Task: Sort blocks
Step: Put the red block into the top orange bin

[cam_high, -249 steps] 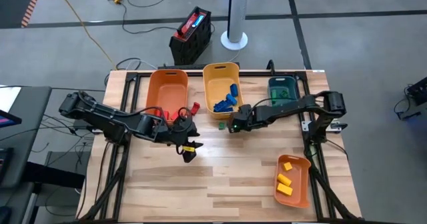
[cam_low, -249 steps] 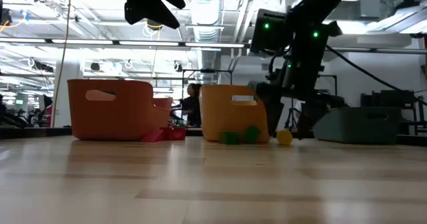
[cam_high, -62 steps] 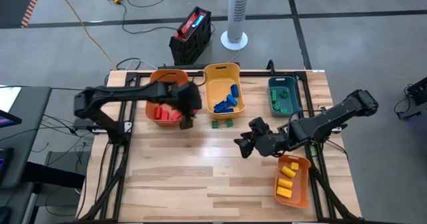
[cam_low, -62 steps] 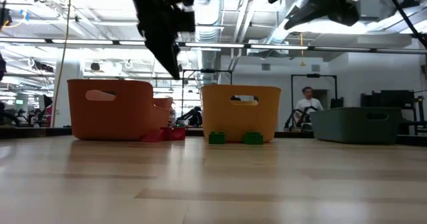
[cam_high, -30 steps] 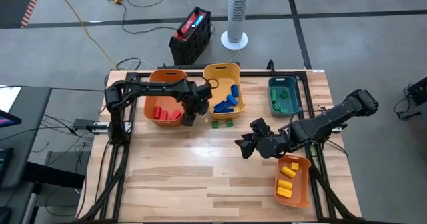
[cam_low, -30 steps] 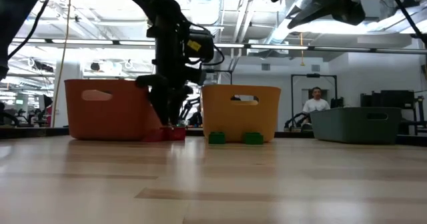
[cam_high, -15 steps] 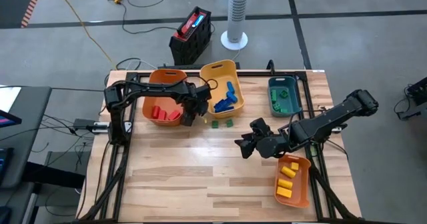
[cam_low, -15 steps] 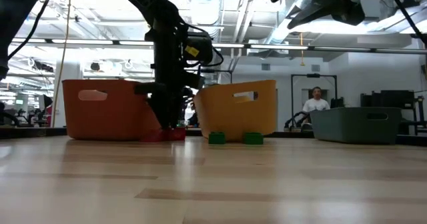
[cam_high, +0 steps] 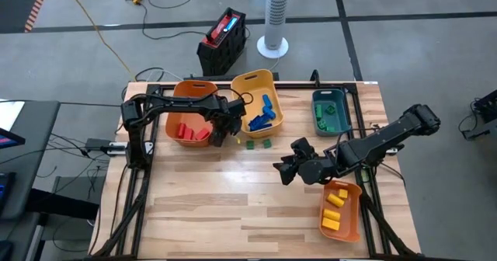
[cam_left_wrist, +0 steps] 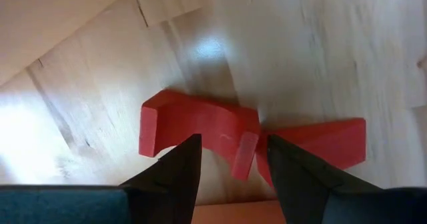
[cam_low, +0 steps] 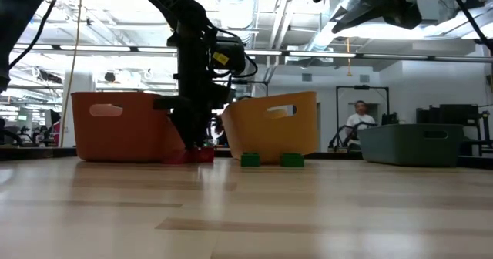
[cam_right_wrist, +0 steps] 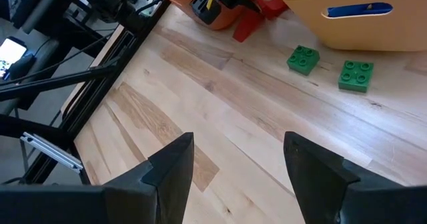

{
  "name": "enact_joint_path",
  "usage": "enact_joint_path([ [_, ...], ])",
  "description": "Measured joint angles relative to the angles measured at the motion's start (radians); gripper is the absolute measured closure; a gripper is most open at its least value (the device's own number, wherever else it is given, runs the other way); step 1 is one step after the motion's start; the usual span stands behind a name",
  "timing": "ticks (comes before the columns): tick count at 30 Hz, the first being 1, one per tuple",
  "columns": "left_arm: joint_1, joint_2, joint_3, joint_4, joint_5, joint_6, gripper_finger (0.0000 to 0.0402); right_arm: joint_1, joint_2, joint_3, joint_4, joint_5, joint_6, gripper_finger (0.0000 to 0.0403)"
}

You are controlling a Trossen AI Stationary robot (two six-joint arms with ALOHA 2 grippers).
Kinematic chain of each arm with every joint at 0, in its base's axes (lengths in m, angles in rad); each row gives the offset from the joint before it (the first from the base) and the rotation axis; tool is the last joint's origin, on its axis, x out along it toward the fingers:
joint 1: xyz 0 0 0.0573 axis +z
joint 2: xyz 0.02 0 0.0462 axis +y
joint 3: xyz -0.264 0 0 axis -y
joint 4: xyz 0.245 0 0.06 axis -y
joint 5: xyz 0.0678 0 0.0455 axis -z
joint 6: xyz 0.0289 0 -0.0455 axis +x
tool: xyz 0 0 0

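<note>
grasp of red block (cam_left_wrist: 200, 134) in hand: left gripper (cam_high: 218, 136) down at table level in gap between orange bin (cam_high: 186, 98) and yellow bin (cam_high: 252, 86), fingers (cam_left_wrist: 170, 174) straddling near end of arch-shaped red piece, not yet clamped on it. second red block (cam_left_wrist: 320, 144), wedge-like, lying just beside, touching or nearly touching first. from low view, both reds (cam_low: 192, 156) sit on wood at foot of orange bin, gripper directly above them.

to do well: centre fingers across narrow end of arch only, keeping wedge outside grip; close slowly, since piece lies flat and could skid on smooth wood. lift straight up before swinging, as yellow bin appears tilted against arm and could be shoved more by any sideways drag. then carry over orange bin, where other red pieces (cam_high: 189, 130) already lie, and drop low to avoid bounce.

elsewhere: two green blocks (cam_right_wrist: 329, 67) loose on table in front of yellow bin; blue ones (cam_high: 262, 113) inside yellow bin; green ones in teal bin (cam_high: 329, 110); yellow ones (cam_high: 335, 207) in small orange tray (cam_high: 353, 214) at near right. right gripper (cam_high: 286, 168) waiting mid-table, spread wide and empty, beside that tray.
</note>
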Motion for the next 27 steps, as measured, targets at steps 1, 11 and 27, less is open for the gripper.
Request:
enact_joint_path([
  [1, 0.0, 0.0, 0.0, 0.0, 0.0, 0.001, 0.0239, 0.0, 0.0, 0.0, 0.0, 0.0, 0.0, 0.0163],
  [11, 0.0, -0.002, 0.0, -0.001, 0.002, 0.003, 0.0261, 0.0, 0.0, 0.0, 0.0, 0.0, 0.002, 0.0163],
  [27, 0.0, -0.002, 0.0, -0.009, 0.023, -0.006, 0.0361, 0.0, 0.0, 0.0, 0.0, -0.001, 0.002, 0.0163],
])
